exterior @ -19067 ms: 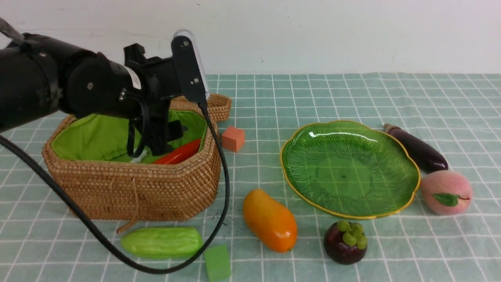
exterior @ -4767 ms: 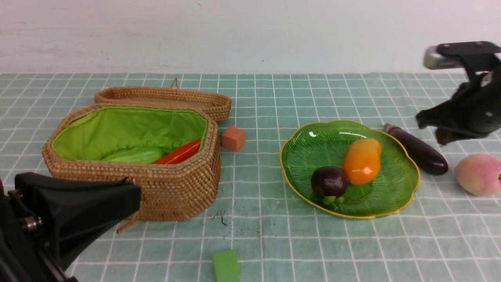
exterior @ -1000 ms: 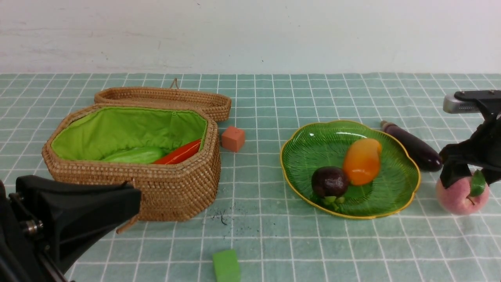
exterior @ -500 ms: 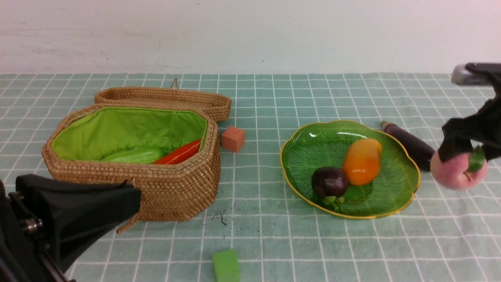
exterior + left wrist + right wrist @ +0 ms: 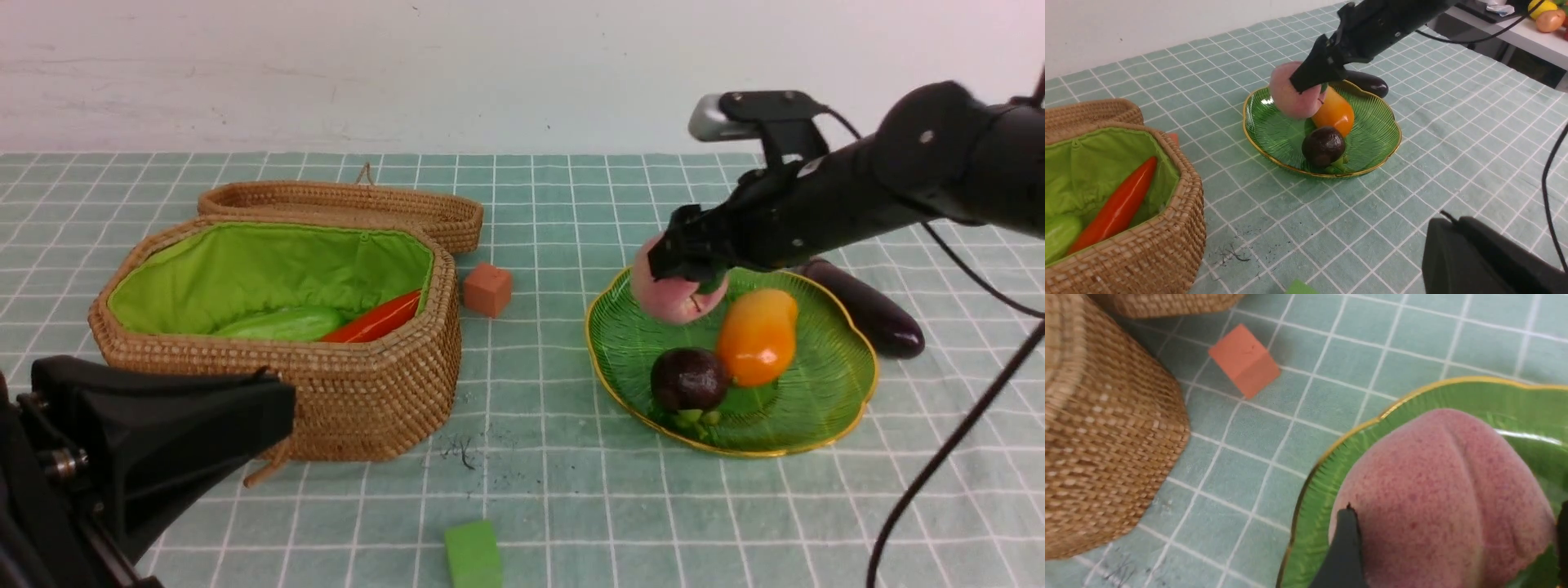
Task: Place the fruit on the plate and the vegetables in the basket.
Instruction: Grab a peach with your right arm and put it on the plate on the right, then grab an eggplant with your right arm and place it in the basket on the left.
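Note:
My right gripper (image 5: pixel 684 268) is wide open around the fuzzy pink peach (image 5: pixel 671 298), holding it just above the back left part of the green plate (image 5: pixel 816 392). In the right wrist view the peach (image 5: pixel 1437 490) fills the gap between the fingers (image 5: pixel 1345 547). An orange mango (image 5: pixel 755 335) and a dark mangosteen (image 5: pixel 688 378) lie on the plate. The purple eggplant (image 5: pixel 873 314) rests on the cloth behind the plate's right side. The wicker basket (image 5: pixel 359 392) holds the red pepper (image 5: pixel 375 320) and the cucumber (image 5: pixel 277 324). My left gripper (image 5: pixel 273 408) is shut and empty, raised at the near left.
An orange cube (image 5: pixel 486 288) sits between basket and plate. A green block (image 5: pixel 473 555) lies at the front edge. The basket lid (image 5: pixel 343 204) leans behind the basket. The right arm's cable (image 5: pixel 939 474) hangs down over the near right of the cloth.
My right gripper lifted the peach off the cloth right of the plate and carried it left, over the plate. The left arm rose and moved from the basket to the near left.

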`<state>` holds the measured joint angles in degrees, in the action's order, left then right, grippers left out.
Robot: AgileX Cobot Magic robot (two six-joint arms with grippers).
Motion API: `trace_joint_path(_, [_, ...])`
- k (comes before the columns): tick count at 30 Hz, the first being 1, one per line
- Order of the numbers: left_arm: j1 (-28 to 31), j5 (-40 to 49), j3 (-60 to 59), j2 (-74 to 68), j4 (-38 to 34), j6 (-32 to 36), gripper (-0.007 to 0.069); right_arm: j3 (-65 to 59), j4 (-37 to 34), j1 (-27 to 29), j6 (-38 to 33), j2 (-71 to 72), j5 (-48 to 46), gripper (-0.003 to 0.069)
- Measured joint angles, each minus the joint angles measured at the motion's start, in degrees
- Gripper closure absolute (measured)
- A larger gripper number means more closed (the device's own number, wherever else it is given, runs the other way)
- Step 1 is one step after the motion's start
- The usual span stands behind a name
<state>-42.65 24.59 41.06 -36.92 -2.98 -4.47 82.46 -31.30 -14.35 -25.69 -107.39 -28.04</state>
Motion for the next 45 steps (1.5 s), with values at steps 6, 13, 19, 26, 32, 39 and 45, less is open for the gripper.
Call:
trace_joint_path(6, [0.0, 1.0, 0.0, 0.0, 0.0, 0.0, 0.0627, 3.6, 0.8, 0.1, 2.3, -1.7, -2.0, -0.0024])
trace_joint_path(13, [0.0, 1.1, 0.0, 0.0, -0.4, 0.0, 0.0627, 5.3, 6.9, 0.6, 5.8, -1.2, -5.3, -0.0008])
trace_joint_path(19, [0.0, 1.1, 0.0, 0.0, -0.4, 0.0, 0.0627, 5.3, 13.8, 0.6, 8.6, 1.4, -10.1, 0.0101])
trace_joint_path(26, [0.0, 0.3, 0.0, 0.0, -0.4, 0.0, 0.0627, 6.3, 28.0, 9.5, 16.9, 3.8, -17.3, 0.0373])
trace_joint_path(32, [0.0, 0.3, 0.0, 0.0, -0.4, 0.0, 0.0627, 13.4, 17.2, 20.2, 10.5, -6.3, -21.8, 0.0299])
trace_joint_path(39, [0.0, 0.0, 0.0, 0.0, -0.4, 0.0, 0.0627, 17.3, 10.1, 22.4, -1.4, -12.0, -23.2, 0.0114])
trace_joint_path(45, [0.0, -0.4, 0.0, 0.0, -0.4, 0.0, 0.0627, 17.3, 11.7, 22.7, -2.6, -14.0, -22.1, 0.009])
